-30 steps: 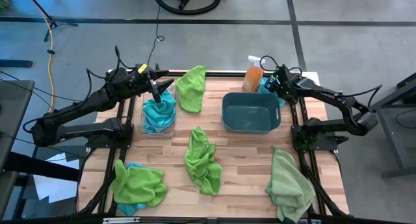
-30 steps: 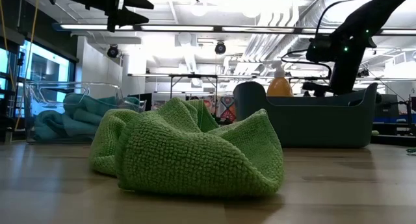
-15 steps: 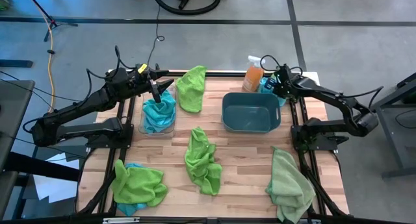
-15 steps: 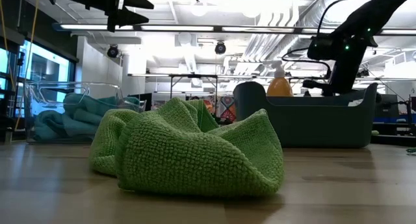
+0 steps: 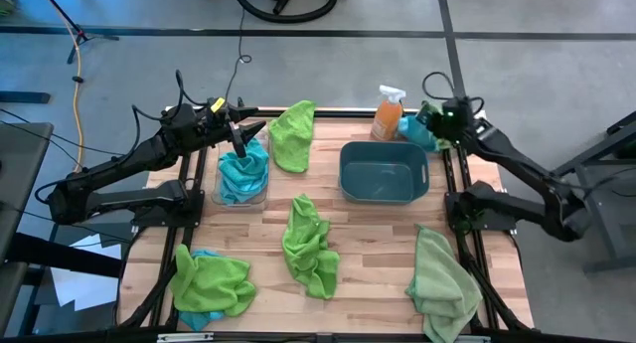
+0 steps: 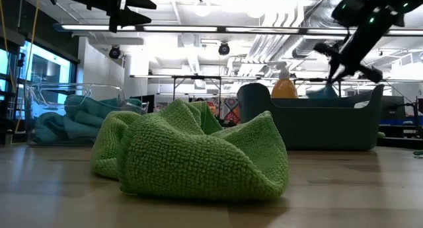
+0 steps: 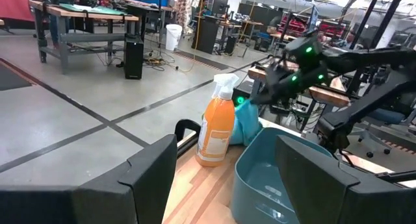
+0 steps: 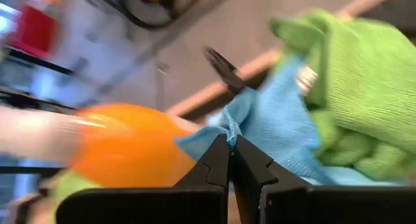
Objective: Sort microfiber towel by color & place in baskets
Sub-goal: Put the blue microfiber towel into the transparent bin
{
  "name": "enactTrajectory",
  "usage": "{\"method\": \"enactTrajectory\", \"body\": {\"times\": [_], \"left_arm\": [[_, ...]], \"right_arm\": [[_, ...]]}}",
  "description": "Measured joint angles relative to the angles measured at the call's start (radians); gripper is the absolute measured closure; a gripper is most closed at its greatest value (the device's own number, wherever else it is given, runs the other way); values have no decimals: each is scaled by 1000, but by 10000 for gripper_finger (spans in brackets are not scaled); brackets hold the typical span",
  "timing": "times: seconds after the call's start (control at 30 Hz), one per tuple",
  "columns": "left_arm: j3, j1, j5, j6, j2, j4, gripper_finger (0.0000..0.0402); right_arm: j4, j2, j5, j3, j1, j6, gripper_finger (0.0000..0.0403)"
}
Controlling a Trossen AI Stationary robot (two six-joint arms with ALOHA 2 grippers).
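My right gripper (image 5: 429,122) is at the far right corner, shut on a blue towel (image 5: 415,134) that hangs beside the orange spray bottle (image 5: 388,114), behind the dark teal tub (image 5: 384,171). In the right wrist view a green cloth (image 8: 351,87) lies against the blue towel (image 8: 273,130). My left gripper (image 5: 242,134) is open and level above the clear basket (image 5: 243,189), which holds teal towels (image 5: 244,172). Green towels lie on the table at the far middle (image 5: 293,134), the centre (image 5: 310,246), the near left (image 5: 211,281) and the near right (image 5: 442,283). My right gripper pinches a raised fold of the blue towel (image 8: 235,123) between its two fingertips (image 8: 220,160), coming from above at a slant. The towel hangs slack below the fingers (image 6: 324,92). The tub hides its lower end in the low view.
The spray bottle stands close to the held towel. The tub lies open just toward the near side of my right gripper. The near-left green towel lies on a blue one (image 5: 199,318). Bare wood shows between the tub and the centre towel.
My right gripper has shut on the blue towel to the right of the spray bottle, then risen and tipped less steeply downward. It has drawn the towel's pinched part up with it. My left arm has kept still.
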Motion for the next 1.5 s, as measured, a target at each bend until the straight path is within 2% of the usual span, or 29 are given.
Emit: {"method": "enactTrajectory", "body": {"times": [0.2,0.33,0.8,1.03,1.2,1.5], "left_arm": [[0,0,0,0,0,0,153],[0,0,0,0,0,0,153],[0,0,0,0,0,0,153],[0,0,0,0,0,0,153],[0,0,0,0,0,0,153],[0,0,0,-1,0,0,153]], "right_arm": [[125,-131,3,2,0,-53,402],[148,-172,-1,70,0,-134,402],[129,-131,-138,425,0,-349,403],[117,-80,-224,500,5,-386,403],[147,-22,-296,497,86,-395,403],[338,119,-359,500,347,-422,403]]}}
